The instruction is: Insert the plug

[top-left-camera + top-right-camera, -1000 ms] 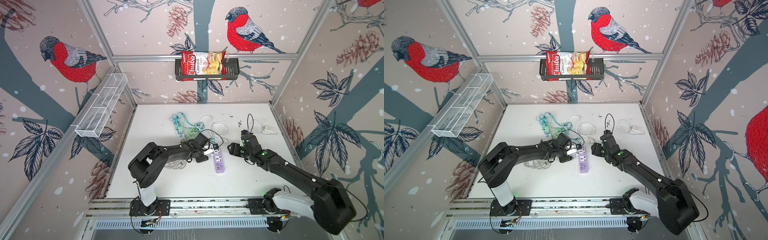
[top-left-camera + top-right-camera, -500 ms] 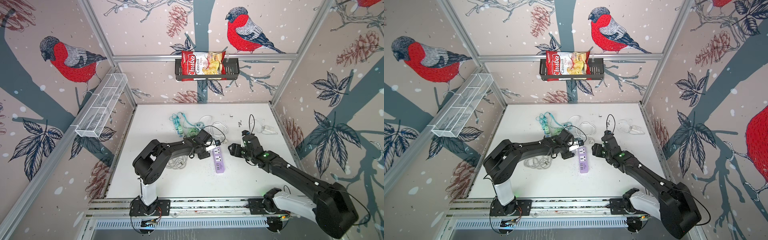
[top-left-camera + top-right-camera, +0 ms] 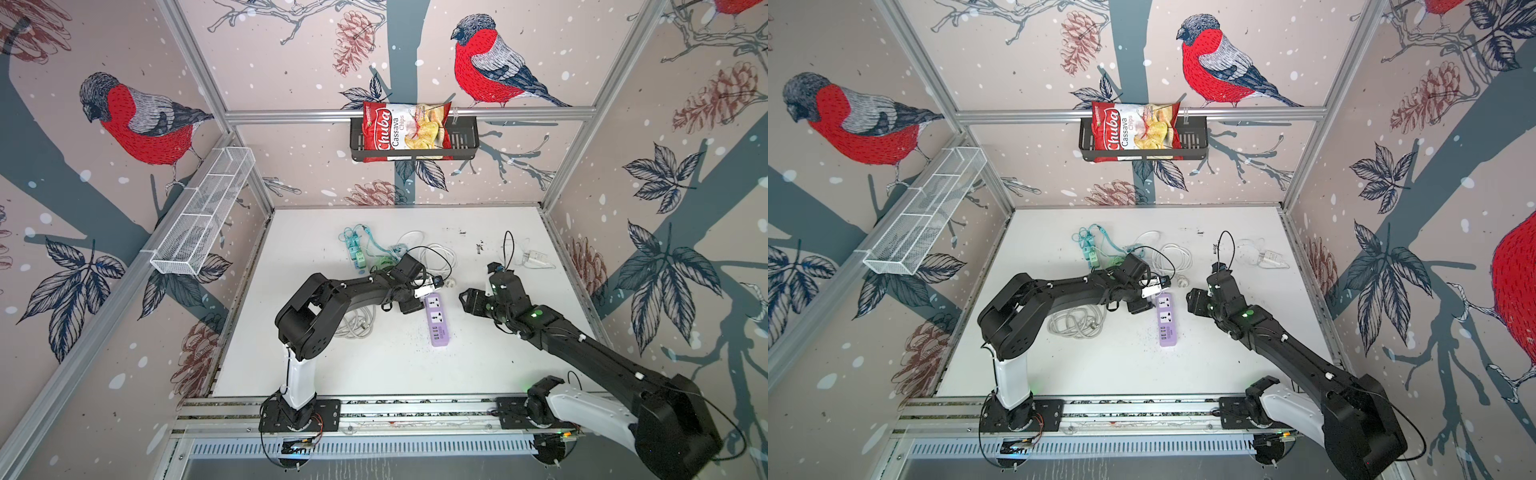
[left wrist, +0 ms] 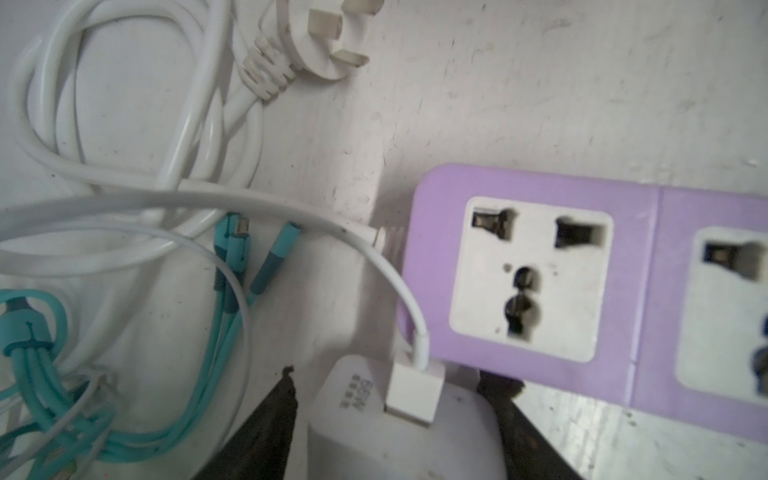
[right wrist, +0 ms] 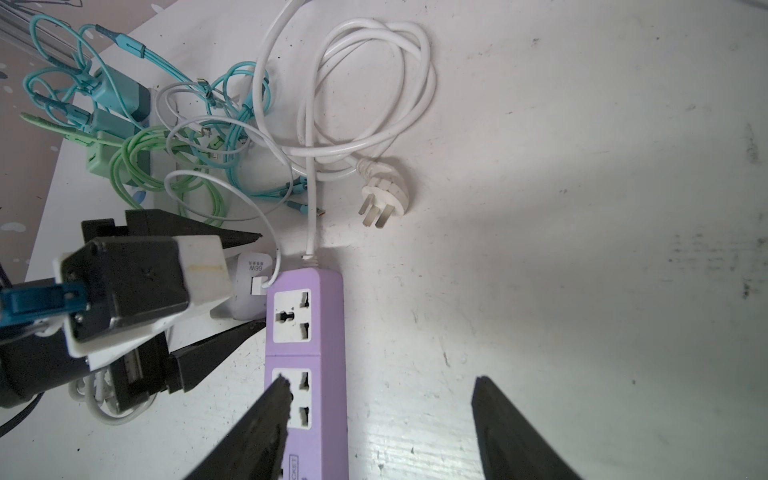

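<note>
progress: early; white charger (image 4: 399,419) between left tool (image 5: 249,282) jaws, beside purple power strip (image 5: 307,353), sockets empty | right tool (image 5: 378,432) open, empty | left: insertion

A: What moved in the last second?
B: The left tool (image 3: 419,297) swung from beside the purple power strip (image 3: 436,318) up to its far end.
A: And the white charger (image 4: 399,419)?
B: Travelled with it. The right tool (image 3: 467,296) edged slightly right.
</note>
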Available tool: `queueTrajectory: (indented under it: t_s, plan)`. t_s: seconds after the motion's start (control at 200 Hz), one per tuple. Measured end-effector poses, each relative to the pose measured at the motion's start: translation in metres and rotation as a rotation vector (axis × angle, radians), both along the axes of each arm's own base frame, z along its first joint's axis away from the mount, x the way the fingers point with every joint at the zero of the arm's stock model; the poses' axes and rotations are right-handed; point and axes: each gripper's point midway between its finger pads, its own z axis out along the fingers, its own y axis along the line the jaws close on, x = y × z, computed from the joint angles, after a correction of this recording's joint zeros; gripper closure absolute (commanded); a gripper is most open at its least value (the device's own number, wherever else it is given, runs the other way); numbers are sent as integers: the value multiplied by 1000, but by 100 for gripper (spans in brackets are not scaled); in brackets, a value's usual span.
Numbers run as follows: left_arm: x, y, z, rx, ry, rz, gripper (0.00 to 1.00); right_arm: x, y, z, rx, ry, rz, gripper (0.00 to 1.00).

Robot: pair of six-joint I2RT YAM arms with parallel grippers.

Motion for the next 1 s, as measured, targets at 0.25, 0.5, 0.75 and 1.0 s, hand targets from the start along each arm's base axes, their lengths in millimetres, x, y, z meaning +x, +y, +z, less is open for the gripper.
queueTrajectory:
  t_s: [0.25, 0.5, 0.75, 1.0]
  plan:
    - [-13, 23, -2, 35, 65, 53, 31, 0, 0, 0, 0, 0, -1, 30]
    - [-16, 32, -4, 16, 99, 73, 30, 0, 0, 2, 5, -1, -3, 30]
    - [-18, 59, -4, 29, 146, 124, 23, -1, 2, 6, 14, -10, 2, 30]
    - [-13, 71, -4, 39, 150, 135, 23, -1, 4, 9, 17, -15, 9, 31]
